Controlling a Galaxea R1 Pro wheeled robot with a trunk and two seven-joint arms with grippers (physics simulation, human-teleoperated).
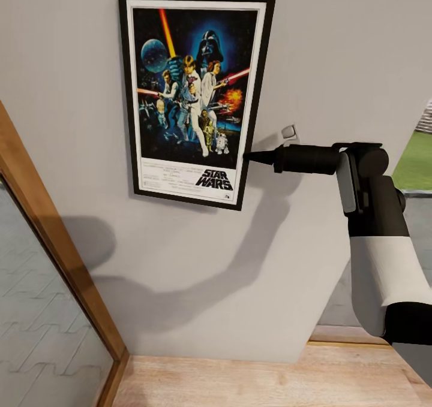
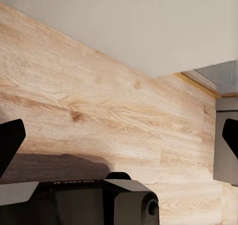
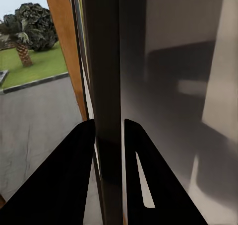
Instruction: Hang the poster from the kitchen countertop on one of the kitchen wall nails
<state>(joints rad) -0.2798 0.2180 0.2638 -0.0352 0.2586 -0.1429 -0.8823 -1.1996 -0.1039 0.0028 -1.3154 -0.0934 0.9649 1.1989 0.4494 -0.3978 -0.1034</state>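
Observation:
The Star Wars poster (image 1: 192, 89) lies flat against the pale grey wall (image 1: 336, 53), slightly askew with its lower end swung to the left. My right gripper (image 1: 247, 156) reaches in from the right and is shut on the poster's lower right edge. In the right wrist view the dark frame edge (image 3: 106, 76) runs between the two black fingers (image 3: 74, 175) of the right gripper (image 3: 109, 130). My left gripper (image 2: 121, 135) hangs open over the wooden floor (image 2: 99, 96), fingers far apart and holding nothing. The wall nail is hidden and the countertop is out of view.
A wooden door frame with a glass pane (image 1: 54, 233) slants along the left. A small pale wall fitting (image 1: 290, 133) sits just right of the poster. Past the wall's right end is an opening to green lawn (image 1: 417, 161). Light wood floor (image 1: 240, 377) lies below.

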